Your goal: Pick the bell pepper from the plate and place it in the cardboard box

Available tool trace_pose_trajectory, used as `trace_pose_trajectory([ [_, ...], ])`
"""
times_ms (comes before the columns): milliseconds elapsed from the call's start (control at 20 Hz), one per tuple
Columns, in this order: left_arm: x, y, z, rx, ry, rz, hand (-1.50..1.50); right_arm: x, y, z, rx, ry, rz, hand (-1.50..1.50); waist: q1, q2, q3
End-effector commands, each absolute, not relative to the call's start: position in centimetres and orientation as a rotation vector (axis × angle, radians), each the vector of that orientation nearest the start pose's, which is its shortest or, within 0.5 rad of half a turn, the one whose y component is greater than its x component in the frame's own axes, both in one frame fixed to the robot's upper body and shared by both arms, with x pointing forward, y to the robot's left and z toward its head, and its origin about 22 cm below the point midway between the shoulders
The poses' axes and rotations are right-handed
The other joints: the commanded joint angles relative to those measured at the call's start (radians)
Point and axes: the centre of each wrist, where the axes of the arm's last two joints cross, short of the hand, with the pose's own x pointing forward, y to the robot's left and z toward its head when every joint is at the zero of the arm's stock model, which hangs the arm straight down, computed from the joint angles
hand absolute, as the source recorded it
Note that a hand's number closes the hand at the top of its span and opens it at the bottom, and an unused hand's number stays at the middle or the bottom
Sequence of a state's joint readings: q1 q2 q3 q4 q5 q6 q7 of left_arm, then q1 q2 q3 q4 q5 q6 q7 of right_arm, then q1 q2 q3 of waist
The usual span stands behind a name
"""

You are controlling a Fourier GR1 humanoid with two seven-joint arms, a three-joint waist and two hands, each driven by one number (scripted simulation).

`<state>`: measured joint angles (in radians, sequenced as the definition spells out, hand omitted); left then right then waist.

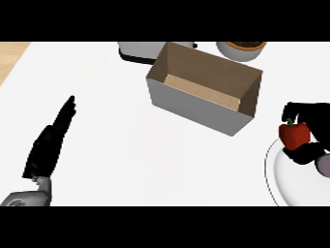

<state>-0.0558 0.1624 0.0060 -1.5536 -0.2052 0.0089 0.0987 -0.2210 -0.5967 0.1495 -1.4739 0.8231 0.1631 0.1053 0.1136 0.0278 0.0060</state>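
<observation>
The left hand (pixel 48 145) lay at the near left of the white counter (pixel 110 160), fingers straight and flat, holding nothing. Farther and to the right stood the cardboard box (pixel 203 92), open-topped. Beyond it sat a white appliance (pixel 142 51) and a bowl (pixel 242 48), possibly with dark contents. At the near right, the right hand (pixel 323 128) was curled round the red bell pepper (pixel 294 135), at the left rim of the white plate (pixel 285 181).

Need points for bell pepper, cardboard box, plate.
bell pepper (pixel 293 136), head view, red body, held in the right robot hand.
cardboard box (pixel 192 107), head view, near outer wall.
plate (pixel 273 169), head view, left rim.
</observation>
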Motion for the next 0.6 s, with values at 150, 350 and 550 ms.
trace_pose_trajectory([
  [150,25.9,26.5,1.9,0.309,-1.494,-0.277,0.0,34.5,-36.5,13.0,-0.864,-1.535,1.353,1.5,-0.015,0.0,-0.001],
  [350,24.9,26.5,0.9,0.309,-1.484,-0.269,0.0,36.3,-36.2,13.9,-0.586,-1.818,1.224,1.5,-0.022,-0.005,-0.001],
  [550,25.3,26.9,1.5,0.329,-1.481,-0.246,0.0,38.1,-36.5,15.2,-0.333,-1.99,1.167,1.5,-0.048,-0.01,-0.003],
])
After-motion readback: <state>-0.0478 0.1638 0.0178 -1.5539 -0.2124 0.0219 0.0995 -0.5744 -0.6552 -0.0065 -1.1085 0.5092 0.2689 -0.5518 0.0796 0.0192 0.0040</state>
